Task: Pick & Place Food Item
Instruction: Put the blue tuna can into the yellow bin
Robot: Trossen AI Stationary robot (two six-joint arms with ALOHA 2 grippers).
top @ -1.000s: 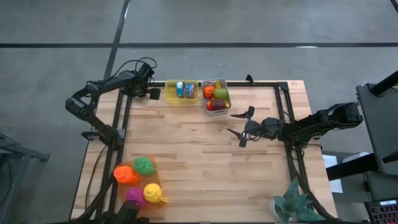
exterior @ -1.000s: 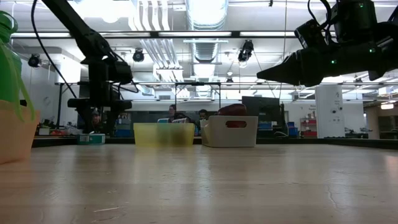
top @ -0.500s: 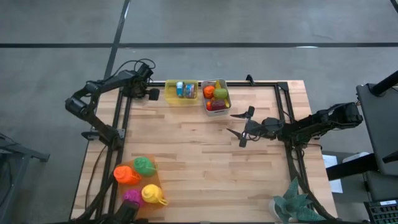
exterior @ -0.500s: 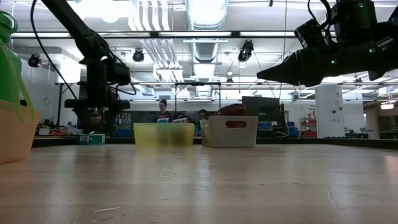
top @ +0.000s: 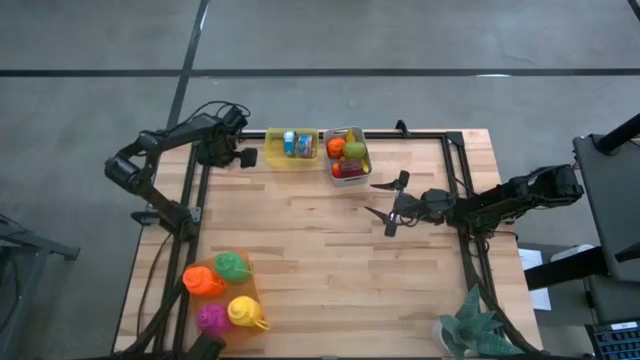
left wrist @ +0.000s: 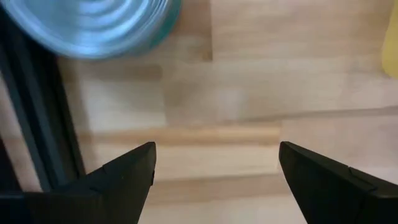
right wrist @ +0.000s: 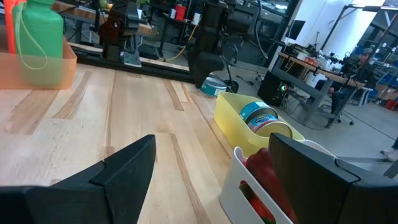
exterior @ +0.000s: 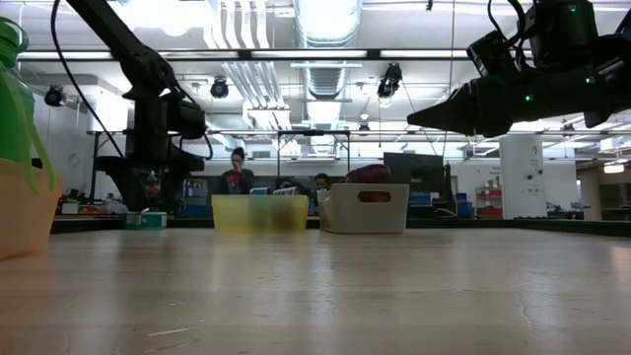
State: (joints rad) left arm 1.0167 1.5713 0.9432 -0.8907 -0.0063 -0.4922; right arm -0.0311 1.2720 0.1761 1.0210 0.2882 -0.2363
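In the high view the wooden table (top: 330, 260) fills the middle of the frame; the left gripper (top: 243, 157) sits at the upper left of the table, just beside the left end of the yellow bin (top: 291, 146), and the left wrist view shows its two dark fingers (left wrist: 124, 174) spread wide over bare wood with nothing between them, a teal can (left wrist: 93, 25) lying just past them near the table's dark edge rail; the right gripper (top: 388, 206) hangs right of centre, below and to the right of the white bin (top: 346, 155), its fingers splayed apart and holding nothing, which the right wrist view confirms with both fingers (right wrist: 118, 177) wide and only tabletop and part of the white bin with its red item in the gap; the food items are in the two bins at the upper middle of the frame: cans lie in the yellow bin, and an orange fruit (top: 336, 147), a green fruit (top: 355, 151) and a red item (top: 347, 170) fill the white bin; at the lower left of the table stands a cluster of coloured toy pitchers, orange (top: 203, 281), green (top: 232, 266), magenta (top: 215, 317) and yellow (top: 246, 311); a green plant (top: 470, 325) sits at the lower right corner; in the low view a person (exterior: 237, 176) shows in the room behind the yellow bin
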